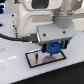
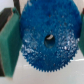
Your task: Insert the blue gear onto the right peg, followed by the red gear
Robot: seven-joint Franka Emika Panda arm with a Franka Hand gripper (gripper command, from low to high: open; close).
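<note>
The pincer (image 1: 53, 48) is clamped on the blue gear (image 1: 53, 48), its green pads (image 2: 8, 40) pressing the toothed rim from both sides; directly beneath lies the pale dark-rimmed plate (image 1: 35, 59) on the white bench (image 1: 20, 70), bare around it

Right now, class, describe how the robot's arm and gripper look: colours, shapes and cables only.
The arm is white and bulky, with rounded casings and a grey band near the wrist. A black cable loops along the exterior view's left. The gripper has a light grey boxy body; in the wrist view its fingers carry teal-green pads.
</note>
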